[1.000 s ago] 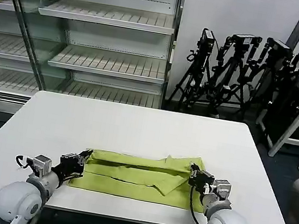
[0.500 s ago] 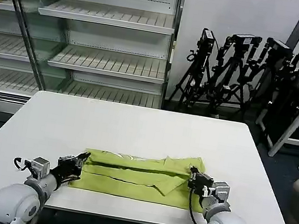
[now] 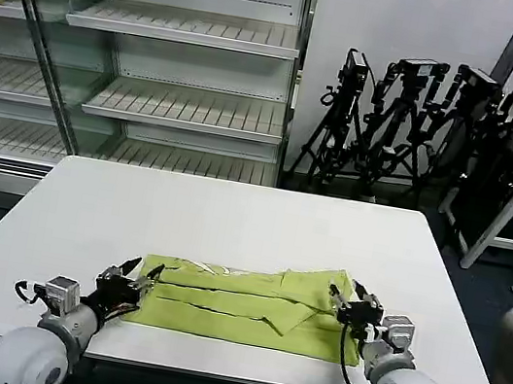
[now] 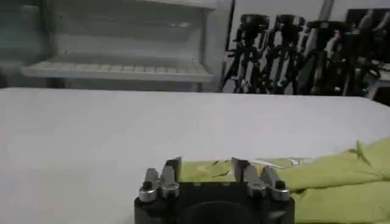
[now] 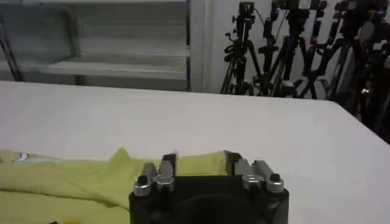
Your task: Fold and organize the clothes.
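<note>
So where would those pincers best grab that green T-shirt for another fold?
Probably at its two short ends. The T-shirt lies flat as a long band across the table, so each end is a free edge. The left pincer sits open at the left end and the right pincer open at the right end; each could come in low from its own side and pinch the layers there.

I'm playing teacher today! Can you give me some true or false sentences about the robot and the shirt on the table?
1. The shirt is lime green. True.
2. The shirt hangs on the shelves. False: it lies folded into a long band on the white table.
3. The left gripper and right gripper are at opposite ends of the shirt. True.
4. Both grippers are squeezed shut. False: both are open.
5. Camera tripods stand behind the table. True.
</note>
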{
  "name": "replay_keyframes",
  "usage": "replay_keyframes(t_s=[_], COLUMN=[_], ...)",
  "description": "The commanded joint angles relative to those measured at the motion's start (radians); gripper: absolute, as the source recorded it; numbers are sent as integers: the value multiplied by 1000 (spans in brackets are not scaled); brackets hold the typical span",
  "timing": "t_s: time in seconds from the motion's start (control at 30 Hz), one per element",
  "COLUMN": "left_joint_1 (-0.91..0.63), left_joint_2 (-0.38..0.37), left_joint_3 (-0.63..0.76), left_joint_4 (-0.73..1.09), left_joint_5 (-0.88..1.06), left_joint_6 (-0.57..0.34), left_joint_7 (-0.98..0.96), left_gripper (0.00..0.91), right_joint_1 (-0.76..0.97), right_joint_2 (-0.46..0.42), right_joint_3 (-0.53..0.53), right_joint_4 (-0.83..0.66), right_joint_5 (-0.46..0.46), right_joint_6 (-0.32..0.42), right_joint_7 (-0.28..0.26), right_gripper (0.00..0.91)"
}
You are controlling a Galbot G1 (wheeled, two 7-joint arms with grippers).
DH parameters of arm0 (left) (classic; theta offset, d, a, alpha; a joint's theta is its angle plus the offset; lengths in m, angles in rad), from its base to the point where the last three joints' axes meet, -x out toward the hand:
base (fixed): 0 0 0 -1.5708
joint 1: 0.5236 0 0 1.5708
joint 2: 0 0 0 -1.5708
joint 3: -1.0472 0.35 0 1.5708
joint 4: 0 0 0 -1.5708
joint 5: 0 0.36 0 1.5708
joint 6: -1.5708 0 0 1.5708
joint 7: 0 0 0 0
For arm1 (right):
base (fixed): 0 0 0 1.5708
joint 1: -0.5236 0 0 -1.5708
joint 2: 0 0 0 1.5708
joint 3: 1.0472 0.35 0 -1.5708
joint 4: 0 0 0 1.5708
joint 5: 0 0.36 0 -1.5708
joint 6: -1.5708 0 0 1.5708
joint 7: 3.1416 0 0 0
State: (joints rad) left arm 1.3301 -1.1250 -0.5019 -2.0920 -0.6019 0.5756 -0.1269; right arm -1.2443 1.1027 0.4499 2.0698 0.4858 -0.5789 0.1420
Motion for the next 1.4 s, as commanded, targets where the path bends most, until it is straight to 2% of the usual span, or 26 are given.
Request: replay_keyframes(t_s=[0.03,0.37,0.4,0.43,1.13,1.3,1.4], left_joint_1=[8,-45,-46,-48,-15,-30,-43], left_joint_2=[-68,-104,-106,-109,-150,-139,-101], left_joint_3=[47,65,68,68,92,71,44], left_joint_4=[12,114,115,117,71,86,81], left_joint_5=[-59,-61,-63,-65,-70,-55,-32], left_joint_6=[1,1,1,1,1,0,0], left_joint_7=[-227,-279,-279,-275,-247,-244,-230], left_gripper=[907,907,776,20,20,20,20], right_joint_1=[-75,-98,-98,-100,-109,-110,-110], right_joint_2=[-1,-3,-4,-5,-9,-5,-4], right_joint_3=[88,97,95,94,94,89,89], right_joint_4=[23,22,22,21,6,4,3], right_joint_5=[-1,-2,-2,-2,-3,-6,-9], right_joint_6=[1,2,2,2,10,15,18], right_joint_7=[-15,-23,-23,-23,-27,-27,-27], right_gripper=[907,907,907,907,907,907,907])
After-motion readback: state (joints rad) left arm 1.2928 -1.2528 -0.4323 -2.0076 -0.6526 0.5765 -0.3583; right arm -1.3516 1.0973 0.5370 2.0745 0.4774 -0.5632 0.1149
